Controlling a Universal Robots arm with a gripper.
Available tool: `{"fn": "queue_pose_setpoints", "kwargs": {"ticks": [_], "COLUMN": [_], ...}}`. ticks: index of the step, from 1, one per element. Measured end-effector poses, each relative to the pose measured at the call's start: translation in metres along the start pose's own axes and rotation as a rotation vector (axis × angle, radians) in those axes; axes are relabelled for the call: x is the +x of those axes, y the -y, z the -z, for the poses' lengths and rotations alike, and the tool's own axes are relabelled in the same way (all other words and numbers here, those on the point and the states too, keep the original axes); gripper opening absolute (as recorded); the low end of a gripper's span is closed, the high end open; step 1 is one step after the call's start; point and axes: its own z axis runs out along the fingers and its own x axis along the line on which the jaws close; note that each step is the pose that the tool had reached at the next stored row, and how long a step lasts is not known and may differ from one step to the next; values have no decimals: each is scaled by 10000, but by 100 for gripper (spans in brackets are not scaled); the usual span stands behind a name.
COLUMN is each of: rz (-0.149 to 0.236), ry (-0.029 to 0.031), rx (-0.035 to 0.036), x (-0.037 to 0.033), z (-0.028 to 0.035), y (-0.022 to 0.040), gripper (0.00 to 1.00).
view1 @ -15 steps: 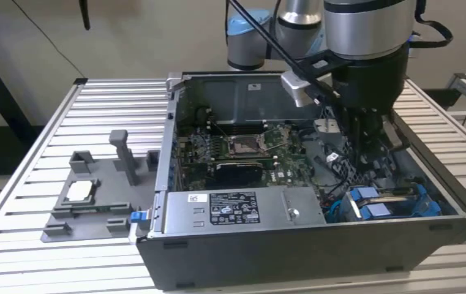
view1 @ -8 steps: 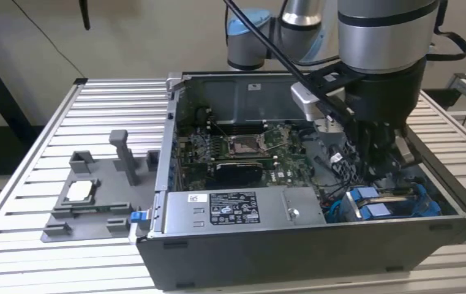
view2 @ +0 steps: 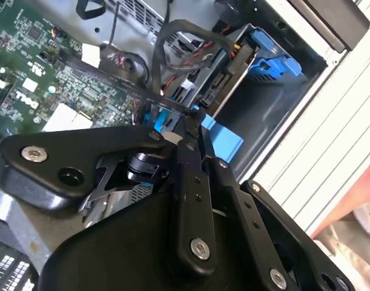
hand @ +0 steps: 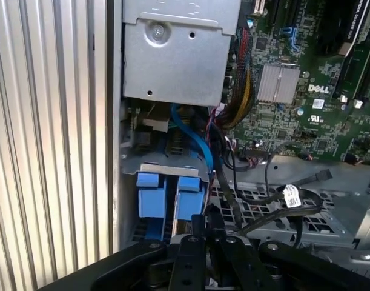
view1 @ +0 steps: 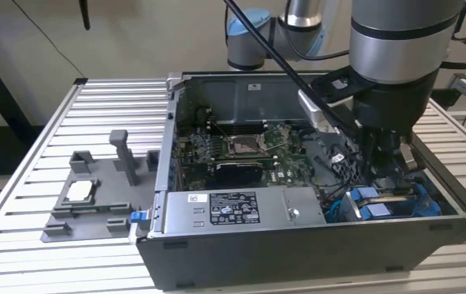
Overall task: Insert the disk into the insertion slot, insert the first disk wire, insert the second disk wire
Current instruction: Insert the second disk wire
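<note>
Disk [view1: 379, 205] sits low in the insertion slot [view1: 449, 208] at the lower right of the exterior view, its blue tabs [hand: 169, 194] showing at the lower centre of the first wrist view, so the first step looks done. Gripper [view2: 188, 124], mid-frame in the second wrist view, has its fingers pinched together on a thin black wire [view2: 121, 91]; plugging both wires appears unfinished.

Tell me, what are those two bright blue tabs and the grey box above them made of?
The blue tabs look like moulded plastic: even saturated colour, soft sheen, rounded edges. The grey box looks like bare sheet metal, probably steel: dull silvery surface, folded edges, punched holes and a screw.
</note>
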Motion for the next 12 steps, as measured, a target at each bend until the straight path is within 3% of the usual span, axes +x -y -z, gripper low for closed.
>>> {"fn": "queue_pose_setpoints", "kwargs": {"ticks": [4,10,12], "rz": [-38,-188,-198], "ry": [119,611,646], "rx": [-43,11,15], "x": [76,161,173], "z": [-29,-74,-87], "y": [59,128,135], "gripper": [16,16,16]}}
